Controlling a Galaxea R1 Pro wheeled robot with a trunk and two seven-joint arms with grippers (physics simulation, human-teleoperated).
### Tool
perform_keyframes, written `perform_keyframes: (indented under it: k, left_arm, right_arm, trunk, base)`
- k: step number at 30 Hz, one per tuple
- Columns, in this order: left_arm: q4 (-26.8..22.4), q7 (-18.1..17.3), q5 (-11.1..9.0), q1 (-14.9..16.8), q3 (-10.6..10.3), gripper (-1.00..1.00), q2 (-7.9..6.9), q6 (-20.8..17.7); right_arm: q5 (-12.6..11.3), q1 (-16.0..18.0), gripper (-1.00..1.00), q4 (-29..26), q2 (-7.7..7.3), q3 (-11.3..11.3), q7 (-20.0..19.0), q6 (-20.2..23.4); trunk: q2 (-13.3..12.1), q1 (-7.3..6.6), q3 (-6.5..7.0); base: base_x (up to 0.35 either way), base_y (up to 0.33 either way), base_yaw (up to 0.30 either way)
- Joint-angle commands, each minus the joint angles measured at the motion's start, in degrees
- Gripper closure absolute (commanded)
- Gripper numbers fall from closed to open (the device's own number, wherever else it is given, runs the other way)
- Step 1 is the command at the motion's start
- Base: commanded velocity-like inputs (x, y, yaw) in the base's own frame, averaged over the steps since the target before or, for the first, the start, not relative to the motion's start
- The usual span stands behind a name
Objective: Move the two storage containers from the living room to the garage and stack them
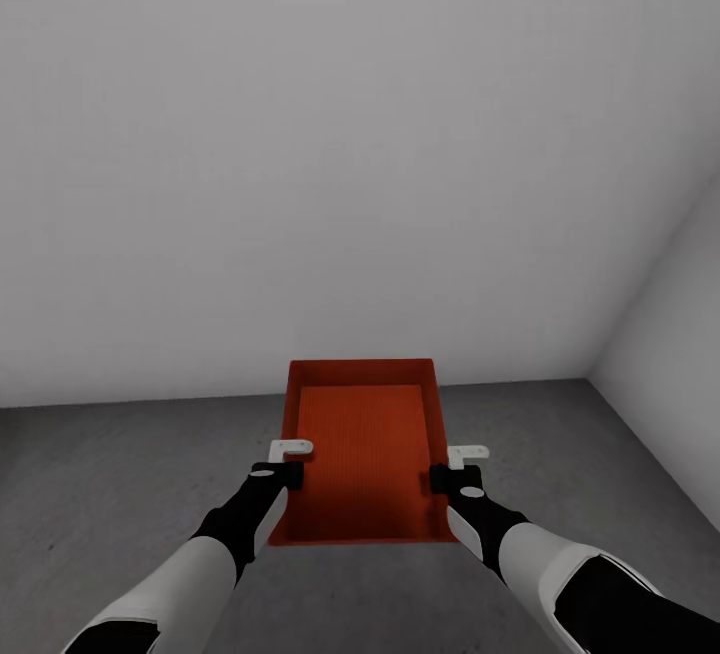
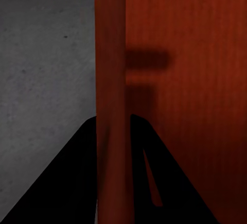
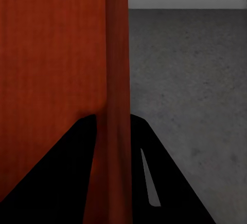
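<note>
Head view is showing an orange-red storage container [image 1: 362, 449], a thin-walled, topless rectangular box with a finely ribbed bottom, being held between both arms in front of the robot above the dark grey, faintly mottled concrete floor [image 1: 120, 474]. The left gripper [image 1: 290, 454] is pinching its left wall, fingers closed on the rim; the right gripper [image 1: 460, 461] is doing the same on the right wall. Each wrist view is showing a black finger on either side of the thin wall [image 2: 110, 80] [image 3: 118, 70]. Plain pale grey walls [image 1: 350, 134] are meeting in a corner at far right, with open floor lying on both sides.
</note>
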State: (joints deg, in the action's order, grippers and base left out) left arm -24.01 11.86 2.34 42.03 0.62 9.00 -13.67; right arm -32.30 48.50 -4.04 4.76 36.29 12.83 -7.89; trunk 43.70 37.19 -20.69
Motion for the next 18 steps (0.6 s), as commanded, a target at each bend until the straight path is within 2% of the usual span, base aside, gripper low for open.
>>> perform_keyframes:
  k: [1, 18]
  left_arm:
    - [1.6, 0.4, -0.6, 0.0, -0.7, 1.00, -0.04, -2.5]
    - [1.6, 0.4, -0.6, 0.0, -0.7, 1.00, -0.04, -2.5]
  right_arm:
    - [0.2, 0.1, 1.00, -0.1, -0.59, -1.2, 0.4, -0.4]
    - [0.6, 0.1, 1.00, -0.1, -0.45, -1.0, 0.3, -0.4]
  trunk:
    - [0.5, 0.23, -0.25]
    - [7.3, 3.97, -3.30]
  base:
    - [0.000, 0.000, 0.000]
    - [0.000, 0.000, 0.000]
